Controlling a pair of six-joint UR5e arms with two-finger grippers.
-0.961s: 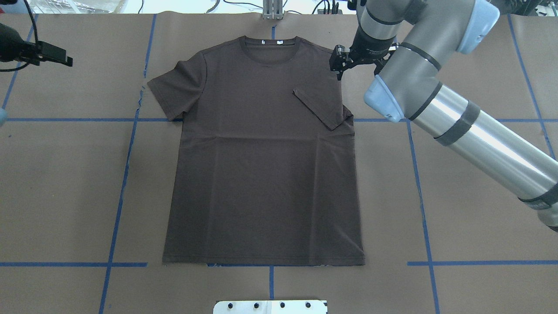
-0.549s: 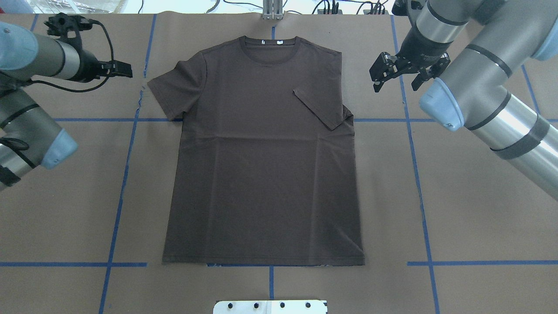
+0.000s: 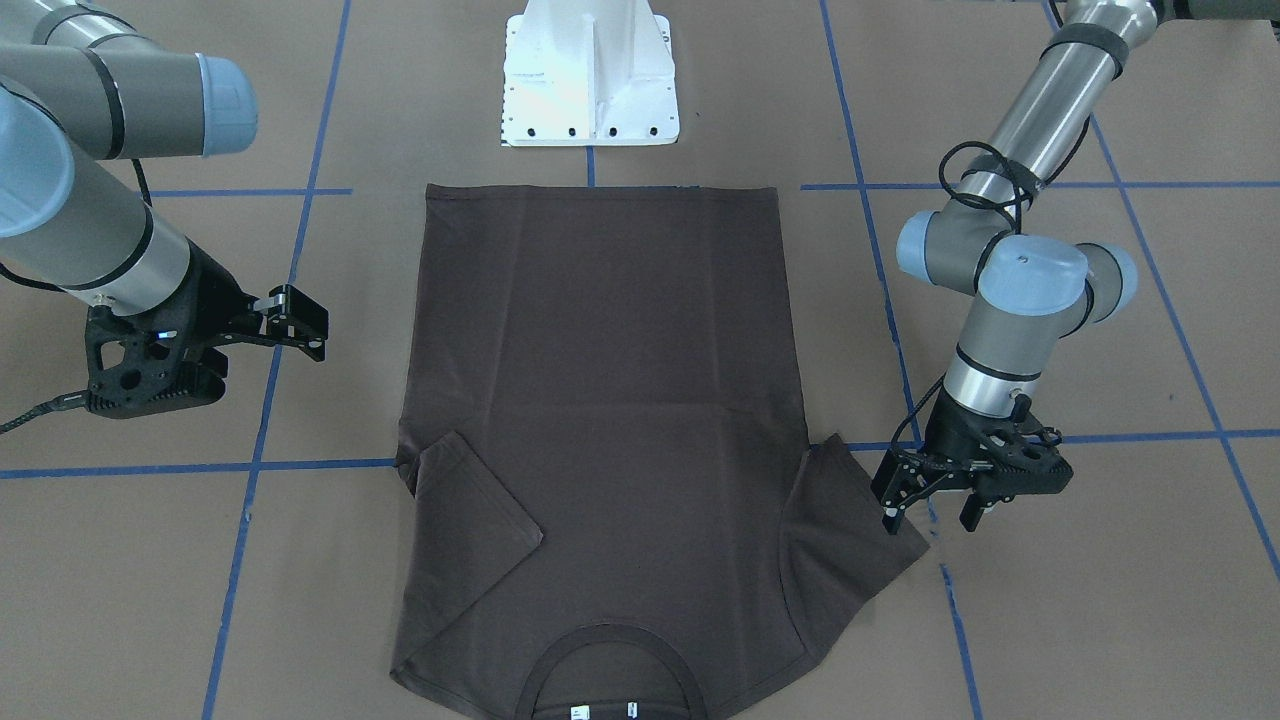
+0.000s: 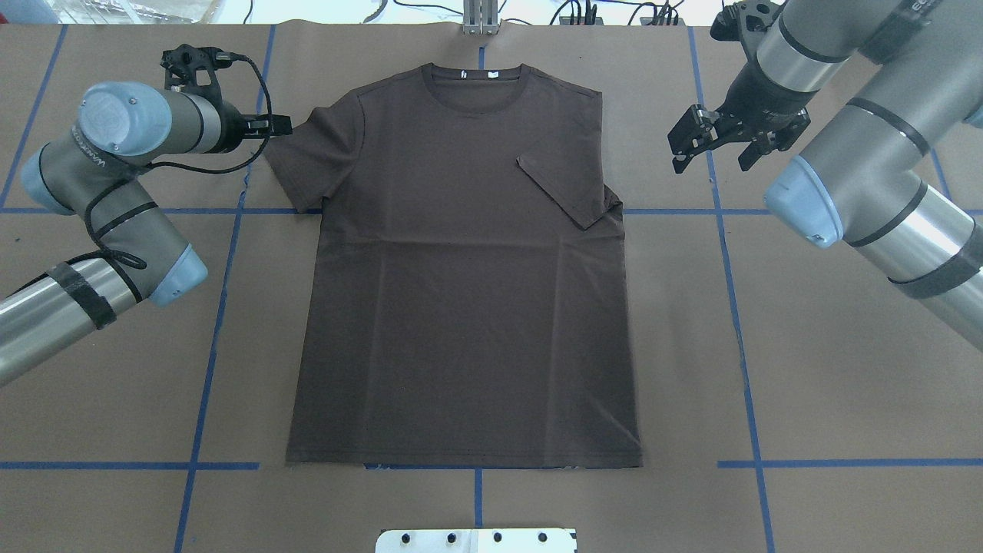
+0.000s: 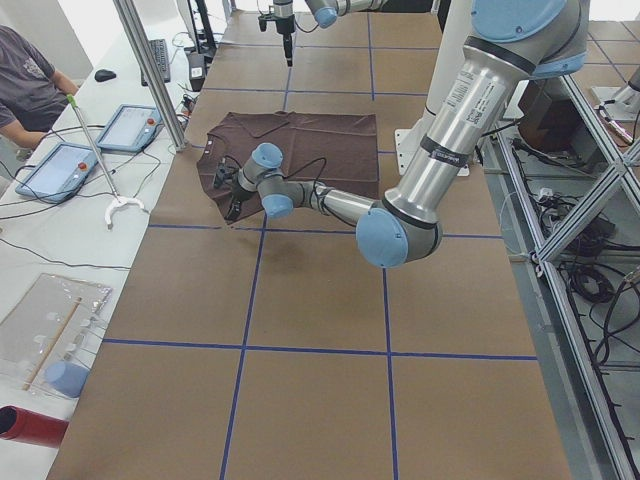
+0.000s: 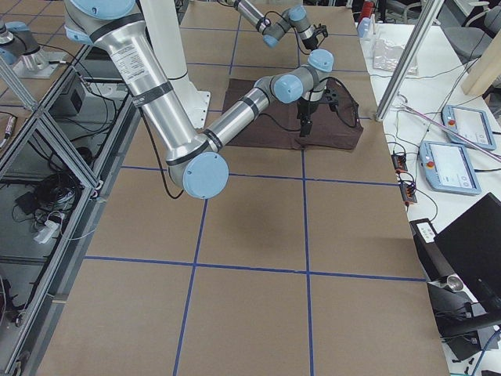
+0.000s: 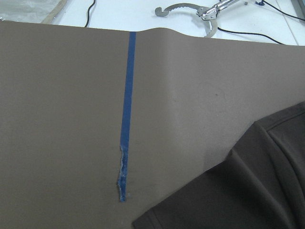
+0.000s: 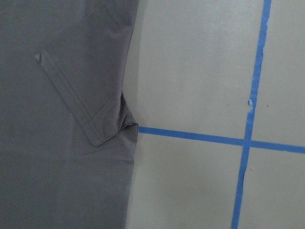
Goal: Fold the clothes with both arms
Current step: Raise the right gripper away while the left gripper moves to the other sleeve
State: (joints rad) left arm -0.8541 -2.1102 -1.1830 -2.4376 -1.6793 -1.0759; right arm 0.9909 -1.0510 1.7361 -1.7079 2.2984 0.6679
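Brown paper [image 4: 845, 384] lies beneath my left gripper [image 3: 928, 515], jaws wide and empty, just beside the flat sleeve [image 3: 850, 520] of the T-shirt [image 4: 461, 307]. Closing too low, I may pinch paper, not cloth.

**A:** What sort of place is this?

**B:** A robotics lab. The table [image 4: 845, 384] under the left gripper [image 3: 930, 515] is papered brown and marked into squares with blue tape [image 4: 207, 361]. Two grey arms [image 4: 883, 169] work over it from a white pedestal [image 3: 590, 75] well behind that gripper.

**A:** And off the table?

**B:** Beyond the gripper, past the table's edge, two teach pendants [image 5: 125, 128] with red buttons lie on a white bench [image 5: 60, 240], and a person [image 5: 25, 90] sits at them. Back behind the gripper, past the pedestal, an aluminium frame [image 5: 600, 150] stands over loose cables [image 5: 590, 285] on the floor.
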